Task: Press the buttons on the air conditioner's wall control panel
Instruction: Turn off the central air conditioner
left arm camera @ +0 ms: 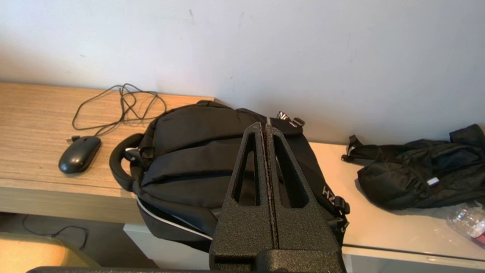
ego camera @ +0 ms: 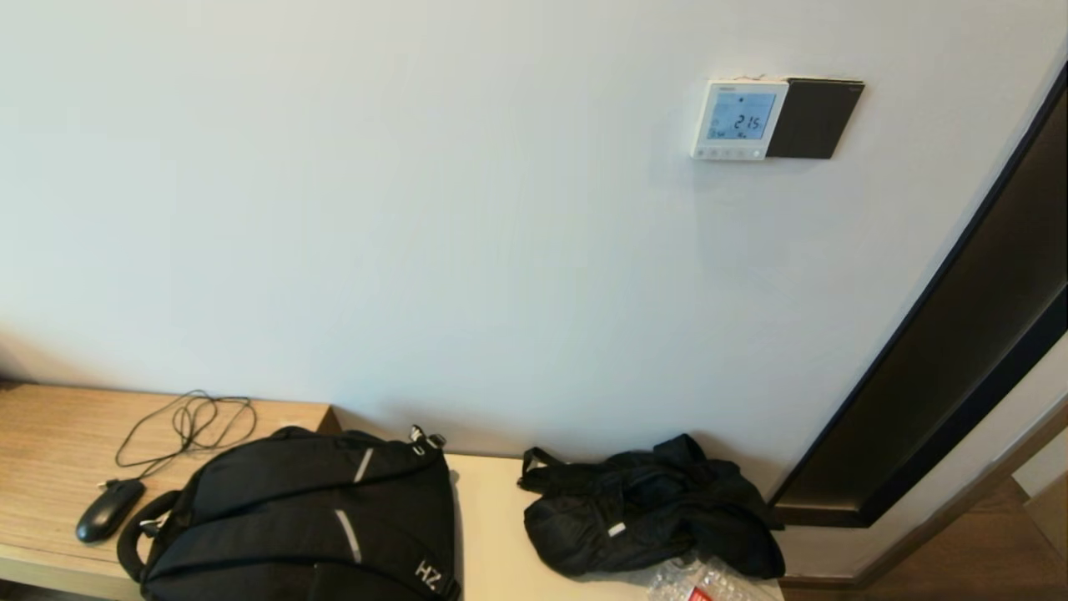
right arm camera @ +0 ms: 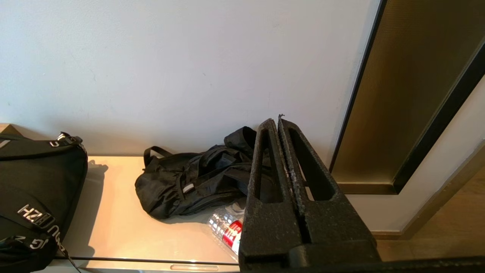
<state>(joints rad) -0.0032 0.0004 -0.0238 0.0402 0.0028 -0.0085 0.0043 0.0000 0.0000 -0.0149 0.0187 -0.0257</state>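
The white square wall control panel (ego camera: 739, 118) hangs high on the white wall at the upper right of the head view. Its pale blue screen shows digits. A row of tiny round buttons (ego camera: 727, 153) runs along its lower edge. A plain black square plate (ego camera: 814, 118) sits right next to it. Neither gripper shows in the head view. My left gripper (left arm camera: 264, 126) is shut and empty, level in front of a black backpack. My right gripper (right arm camera: 276, 120) is shut and empty, level in front of a crumpled black bag. The panel shows in neither wrist view.
A black backpack (ego camera: 309, 517) and a crumpled black bag (ego camera: 642, 509) lie on the low counter (ego camera: 488, 534). A black mouse (ego camera: 108, 511) with its cable lies on the wooden desk at left. A plastic bottle (right arm camera: 227, 229) lies by the bag. A dark door frame (ego camera: 959, 367) stands at right.
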